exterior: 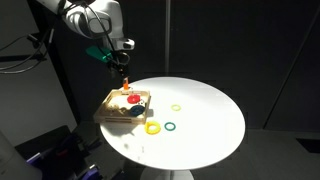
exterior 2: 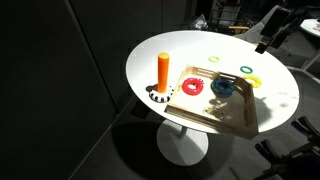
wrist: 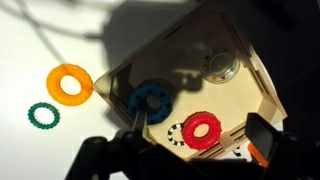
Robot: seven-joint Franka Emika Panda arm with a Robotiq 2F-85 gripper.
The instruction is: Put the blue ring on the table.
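The white table (exterior: pixel 215 115) stands in a dark room. The blue ring (wrist: pixel 151 101) lies in the wooden tray (wrist: pixel 190 60), beside the red ring (wrist: pixel 202 128). The wrist view alone shows the gripper (wrist: pixel 190 152) spread wide (holding nothing); an exterior view adds an upright orange peg (exterior 2: pixel 163 72).

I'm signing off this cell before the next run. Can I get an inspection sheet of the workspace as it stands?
surface: round white table, with a wooden tray near one edge.
job's things: blue ring lies in the tray, not yet on the table.
clutter: red ring in the tray, orange peg at its corner; yellow ring and green ring on the table.
grippers: pincer open above the tray, holding nothing.
cables: black ones hang from the robot arm; thin curved shadows on the tabletop.
surroundings: dark room, dim equipment at the edges.
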